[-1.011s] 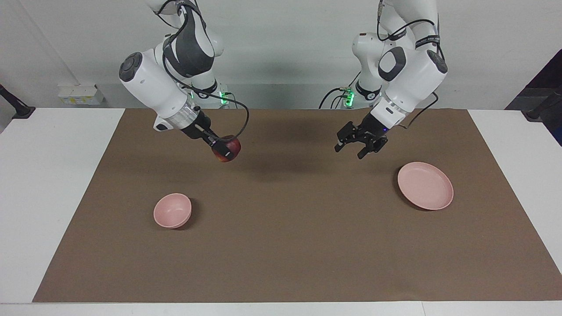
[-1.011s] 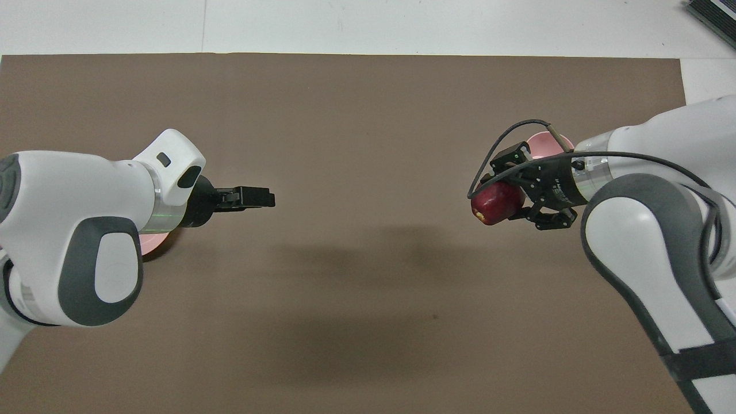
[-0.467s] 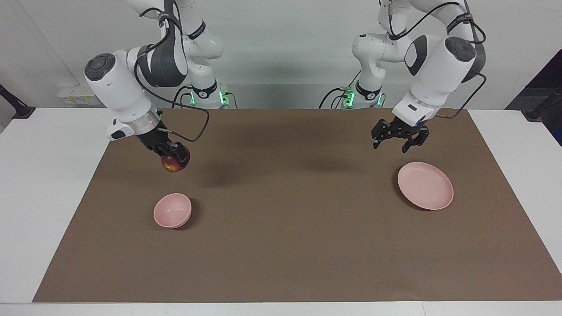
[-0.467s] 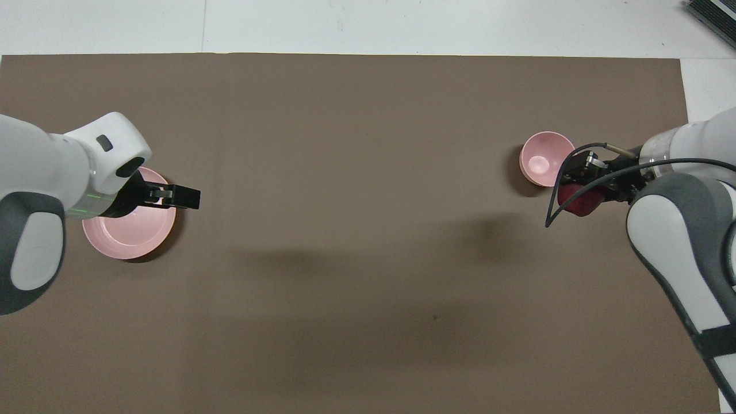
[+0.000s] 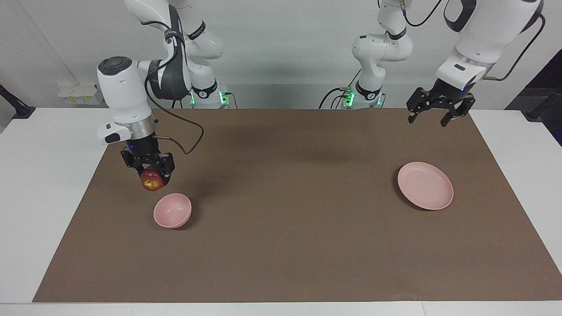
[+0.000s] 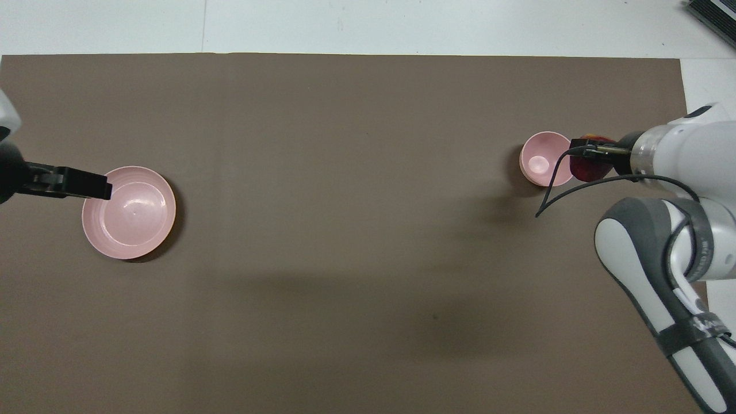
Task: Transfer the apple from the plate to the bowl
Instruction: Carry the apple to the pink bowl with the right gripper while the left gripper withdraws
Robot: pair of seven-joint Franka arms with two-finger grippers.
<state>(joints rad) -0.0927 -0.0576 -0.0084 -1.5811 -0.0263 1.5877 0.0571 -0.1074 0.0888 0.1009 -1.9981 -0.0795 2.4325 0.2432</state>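
From overhead the right gripper [image 5: 151,174] shows beyond its wrist; the facing view shows it clamped on the apple [image 5: 152,183], raised beside the bowl [image 5: 172,211]. The left gripper [image 5: 434,116], fingers spread, is held above the empty plate [image 5: 425,185].

The brown mat [image 5: 290,245] lies bare between the bowl [image 5: 172,211] and the plate [image 5: 425,185], which sit well apart at either end, so the middle offers open passage. Above the bowl's rim, on the robots' side, hangs the right gripper [image 5: 148,166] clamped on the apple [image 5: 152,181]; it seems clear of the bowl. The left gripper [image 5: 439,106], fingers spread, hangs high above the mat's edge near the plate, leaving the plate uncovered.
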